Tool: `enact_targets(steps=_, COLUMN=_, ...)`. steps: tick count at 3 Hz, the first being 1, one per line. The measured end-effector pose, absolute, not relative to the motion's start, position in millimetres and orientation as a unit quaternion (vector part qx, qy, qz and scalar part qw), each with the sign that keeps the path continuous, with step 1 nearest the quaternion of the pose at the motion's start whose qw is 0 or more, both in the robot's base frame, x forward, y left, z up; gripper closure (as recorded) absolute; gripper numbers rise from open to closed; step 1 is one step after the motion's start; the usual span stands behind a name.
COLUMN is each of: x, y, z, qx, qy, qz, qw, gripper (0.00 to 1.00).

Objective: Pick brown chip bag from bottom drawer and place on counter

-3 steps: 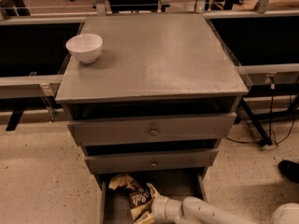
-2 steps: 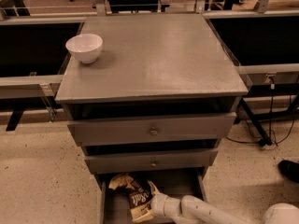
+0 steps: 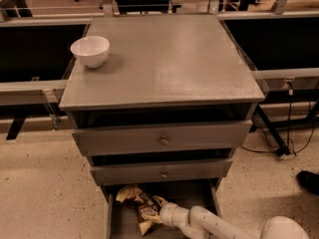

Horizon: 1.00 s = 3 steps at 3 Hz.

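The brown chip bag (image 3: 138,203) lies crumpled on the floor of the bottom drawer (image 3: 110,218), which is pulled open at the foot of the cabinet. Its cream ends point left and down. My gripper (image 3: 156,211) reaches in from the lower right on a white arm (image 3: 209,224) and sits against the bag's right side, partly covering it. The counter (image 3: 169,59) is the flat gray cabinet top above.
A white bowl (image 3: 90,51) stands on the counter's far left corner. Two upper drawers with brass knobs (image 3: 163,140) are slightly pulled out over the bottom one. Cables and a black stand leg (image 3: 271,133) lie on the floor to the right, and a dark shoe (image 3: 309,180) is at the right edge.
My arm has edged slightly left and deeper into the drawer toward the bag. The bag has barely shifted.
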<state>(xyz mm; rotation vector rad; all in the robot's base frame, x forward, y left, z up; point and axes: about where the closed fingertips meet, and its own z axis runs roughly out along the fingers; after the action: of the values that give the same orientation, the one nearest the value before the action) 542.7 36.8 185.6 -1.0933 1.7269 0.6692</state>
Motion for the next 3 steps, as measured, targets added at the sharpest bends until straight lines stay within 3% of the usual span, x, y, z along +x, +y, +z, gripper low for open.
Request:
enact_targets(steps=2, x=546, y=34, z=243, qx=-0.444, qy=0.647, qz=0.317, qw=0.532, gripper=0.88)
enact_targets(steps=3, x=504, y=24, z=326, qx=-0.469, qy=0.568, qz=0.357, qw=0.574, gripper=1.00)
